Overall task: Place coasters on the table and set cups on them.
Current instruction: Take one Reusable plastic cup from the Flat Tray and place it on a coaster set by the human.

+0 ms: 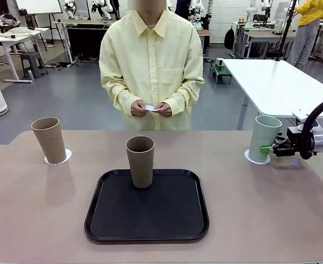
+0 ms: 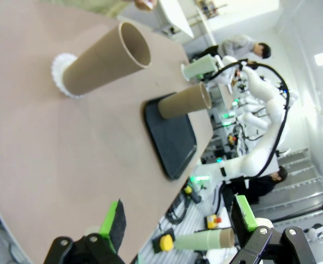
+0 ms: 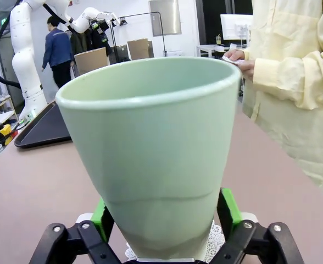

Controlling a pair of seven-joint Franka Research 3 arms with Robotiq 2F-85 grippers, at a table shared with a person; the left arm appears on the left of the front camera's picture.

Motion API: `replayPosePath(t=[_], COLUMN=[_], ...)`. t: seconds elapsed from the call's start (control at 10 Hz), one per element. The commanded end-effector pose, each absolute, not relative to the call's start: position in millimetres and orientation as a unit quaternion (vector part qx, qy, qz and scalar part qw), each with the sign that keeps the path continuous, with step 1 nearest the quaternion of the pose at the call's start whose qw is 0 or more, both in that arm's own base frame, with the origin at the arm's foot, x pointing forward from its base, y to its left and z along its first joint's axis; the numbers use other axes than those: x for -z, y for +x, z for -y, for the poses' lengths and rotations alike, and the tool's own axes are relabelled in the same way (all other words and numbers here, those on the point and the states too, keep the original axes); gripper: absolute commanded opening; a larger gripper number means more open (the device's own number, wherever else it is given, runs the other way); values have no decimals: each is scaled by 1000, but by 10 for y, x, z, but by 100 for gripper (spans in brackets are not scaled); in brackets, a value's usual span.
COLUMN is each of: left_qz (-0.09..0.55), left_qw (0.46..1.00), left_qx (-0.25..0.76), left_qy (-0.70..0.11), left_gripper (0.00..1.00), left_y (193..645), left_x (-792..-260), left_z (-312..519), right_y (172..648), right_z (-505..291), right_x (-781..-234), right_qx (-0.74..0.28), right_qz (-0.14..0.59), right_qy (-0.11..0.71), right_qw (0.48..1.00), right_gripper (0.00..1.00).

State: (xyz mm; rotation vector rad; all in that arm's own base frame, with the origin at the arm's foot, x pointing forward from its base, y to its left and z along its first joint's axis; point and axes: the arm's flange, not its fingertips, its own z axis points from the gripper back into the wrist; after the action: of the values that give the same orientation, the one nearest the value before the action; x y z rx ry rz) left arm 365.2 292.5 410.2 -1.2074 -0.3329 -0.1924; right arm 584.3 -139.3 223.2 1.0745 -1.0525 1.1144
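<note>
Cups counted: three, all upright, standing well apart in a row across the surface (image 1: 260, 214).
Tan cup (image 1: 50, 140): at the far left, on a coaster (image 1: 67, 157) whose lacy edge shows around its base.
Brown cup (image 1: 140, 161): in the middle, standing directly on the far part of the black tray (image 1: 112, 223).
Mint cup (image 1: 266, 136): at the far right, on a second coaster (image 1: 250, 158).
Coasters counted: two lie on the surface, one under each outer cup. A small flat white piece (image 1: 151, 108) is too small to tell whether it is a third.
Tray counted: one, in the middle of the surface, toward the robot's side.
Person: stands at the far side in a pale yellow shirt, one hand (image 1: 139, 108) and the other hand (image 1: 163, 109) together at waist height, pinching the white piece between them.
Right end effector (image 1: 270, 148): comes in level from the right, low against the mint cup. In its wrist view the two green pads (image 3: 227, 209) sit on either side of the cup's lower wall, spread about as wide as the cup there. I cannot tell whether they press on the wall or stand just off it.
Left end effector (image 2: 178, 212): fingers spread wide with nothing between them, in the air by the surface's edge, well apart from the tan cup.
</note>
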Motion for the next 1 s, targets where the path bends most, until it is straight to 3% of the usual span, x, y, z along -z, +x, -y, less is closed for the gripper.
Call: replayPosePath(t=[0.0,0.9], left_qz=[156,156], left_qw=[806,806], left_qx=[87,87], left_qy=[-565,-565], left_gripper=[100,100], left_y=[3645,3645], left_x=[-4127,-4127], left_z=[-2936,-2936], right_y=[5903,5752], right_z=[1409,1659], right_x=[-2261,-2428], right_qx=[-482,-516], right_qz=[454,370], right_qy=[456,376], right_qw=[595,675], right_gripper=[100,100])
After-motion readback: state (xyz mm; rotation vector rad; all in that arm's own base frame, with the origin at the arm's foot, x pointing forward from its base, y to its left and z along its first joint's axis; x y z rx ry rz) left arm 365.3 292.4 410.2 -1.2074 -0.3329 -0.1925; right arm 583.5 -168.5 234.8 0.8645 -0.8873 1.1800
